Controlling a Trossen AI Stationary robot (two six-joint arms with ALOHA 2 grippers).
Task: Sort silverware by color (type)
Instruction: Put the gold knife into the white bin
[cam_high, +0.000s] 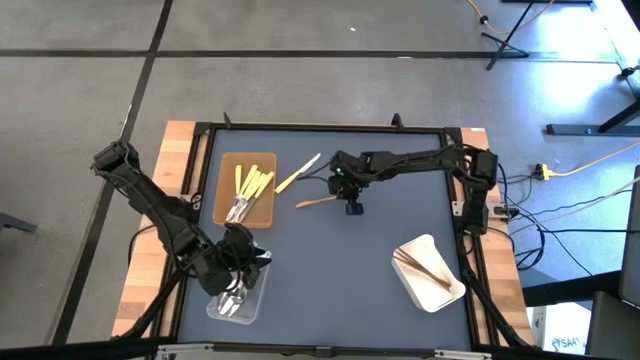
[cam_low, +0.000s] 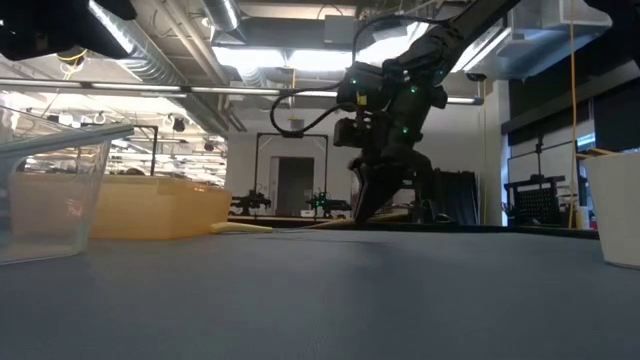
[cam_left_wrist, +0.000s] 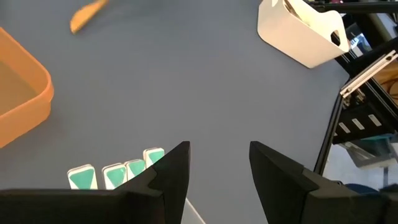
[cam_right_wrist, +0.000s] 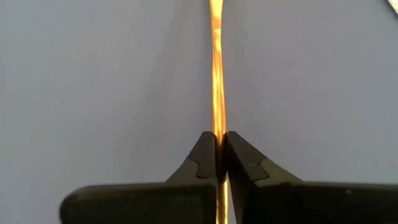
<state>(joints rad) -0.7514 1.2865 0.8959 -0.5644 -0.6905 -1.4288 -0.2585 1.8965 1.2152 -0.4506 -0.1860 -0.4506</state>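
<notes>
With its jaws clamped on the thin tan wooden utensil (cam_right_wrist: 216, 93), whose long axis runs straight ahead, right gripper (cam_right_wrist: 217, 155) sits farther away than open left gripper (cam_left_wrist: 217, 165).

1. The bench (cam_high: 380, 250) was slate blue-grey, edged in pale wood.
2. The upper-left tray (cam_high: 262, 205) was amber-brown, holding pale yellow utensils (cam_high: 252, 183).
3. The lower-right tray (cam_high: 420, 280) was white.
4. The wooden utensil (cam_right_wrist: 216, 74) was tan-orange.

One camera looks straight down on the whole bench (cam_high: 330, 250); another sits level at its surface; each wrist camera looks closely past its own fingers.
</notes>
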